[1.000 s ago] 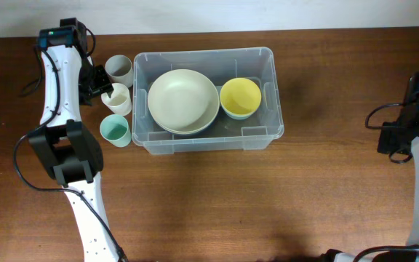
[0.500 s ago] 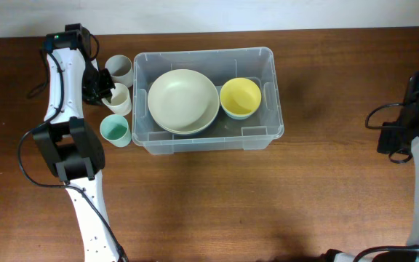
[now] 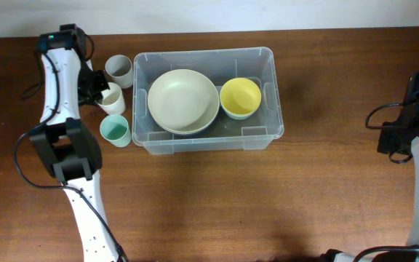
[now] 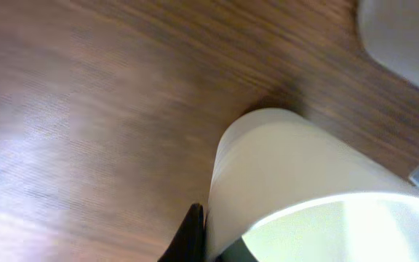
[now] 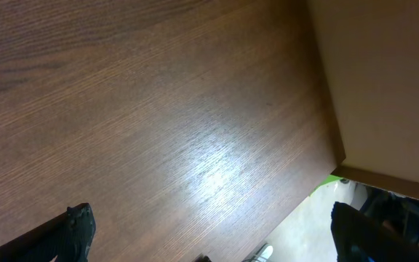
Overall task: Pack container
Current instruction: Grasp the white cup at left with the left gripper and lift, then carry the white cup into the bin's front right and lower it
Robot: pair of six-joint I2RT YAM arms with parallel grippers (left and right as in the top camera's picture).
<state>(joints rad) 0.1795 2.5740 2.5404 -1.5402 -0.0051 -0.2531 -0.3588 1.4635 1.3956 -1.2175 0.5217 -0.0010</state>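
Container: a large clear plastic bin (image 3: pixel 204 53) stands on the brown wooden table (image 3: pixel 268 204), at the middle of its far half, long side running left to right.
Inside the bin: a wide cream bowl (image 3: pixel 183 101) fills the left part; a smaller yellow bowl (image 3: pixel 240 97) sits just beside it on the right. Both are upright.
Cups outside: three stand in a column just off the bin's left wall. These are a grey cup (image 3: pixel 118 69) at the far end, a cream cup (image 3: pixel 111 98) in the middle and a teal cup (image 3: pixel 114 131) nearest.
Left gripper (image 3: pixel 98 92): at the cream cup's left side, its jaws closed on the cup's wall. The left wrist view shows a black finger (image 4: pixel 190 234) pressed against the outside of the cup, whose rim fills the lower right.
Right gripper (image 5: pixel 213 236): jaws spread wide with nothing between them, over bare wood near the table's right edge, well apart from the bin.
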